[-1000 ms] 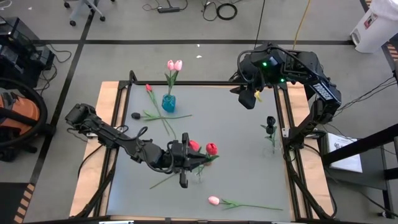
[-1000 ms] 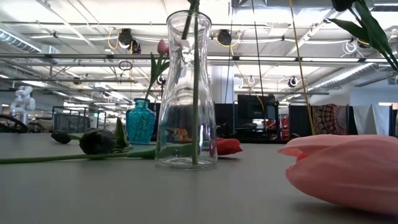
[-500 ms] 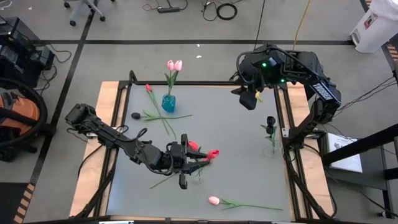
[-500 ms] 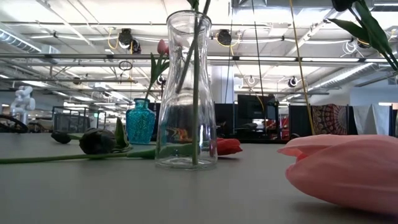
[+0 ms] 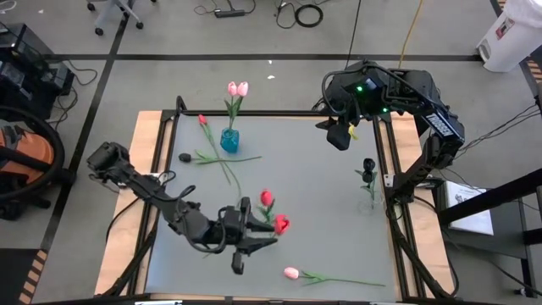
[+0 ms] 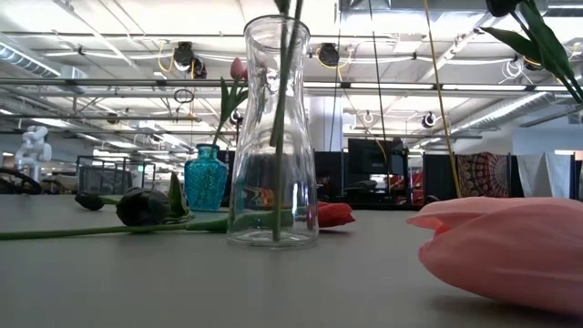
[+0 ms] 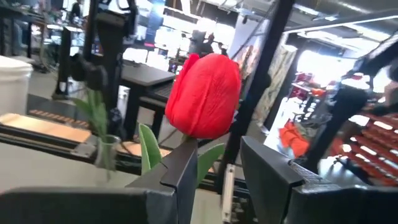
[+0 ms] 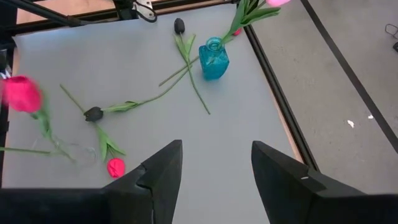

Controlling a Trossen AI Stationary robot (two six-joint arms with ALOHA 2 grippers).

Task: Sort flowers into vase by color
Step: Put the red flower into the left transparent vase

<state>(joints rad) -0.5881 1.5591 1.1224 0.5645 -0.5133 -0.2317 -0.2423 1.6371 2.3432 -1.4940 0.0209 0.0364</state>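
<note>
Left gripper (image 5: 254,240) has its fingers parted and nothing between them; the red tulip (image 7: 203,94) stands just ahead, stem down in the clear vase (image 6: 273,137). Looks light and floppy, with a thin, bendy stem, so pinch mid-stem, never the soft bud. Farther off, a pink tulip (image 5: 291,273) lies loose on the table. Right gripper (image 5: 338,135) waits open, well apart.

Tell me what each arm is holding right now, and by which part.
Nothing, as far as I can see. The left gripper has open jaws, with a red tulip standing beyond them. The right gripper is open and empty.
</note>
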